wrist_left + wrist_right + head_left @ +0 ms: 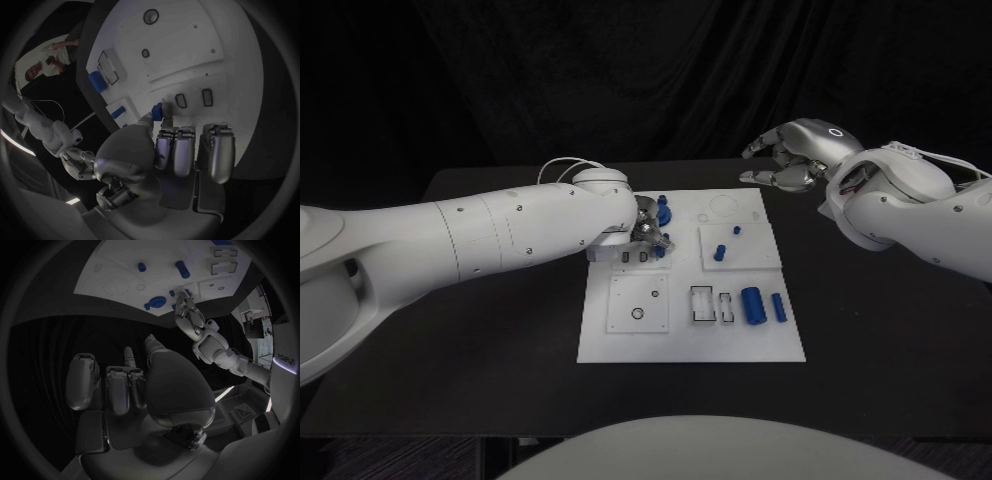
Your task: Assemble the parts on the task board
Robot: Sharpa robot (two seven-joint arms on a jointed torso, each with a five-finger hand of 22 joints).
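the left hand (643, 232) hovers over the task board (689, 345) near its far left corner, fingers pinching a small blue part (157, 111). the right hand (798, 155) hovers beyond the board's far right corner, fingers curled on nothing.

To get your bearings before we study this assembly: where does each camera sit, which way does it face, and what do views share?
Head view: on the head, looking down at the task board; both arms show.
Left wrist view: behind the left hand, facing the board.
Right wrist view: behind the right hand, off the table's far edge.
All share the board.
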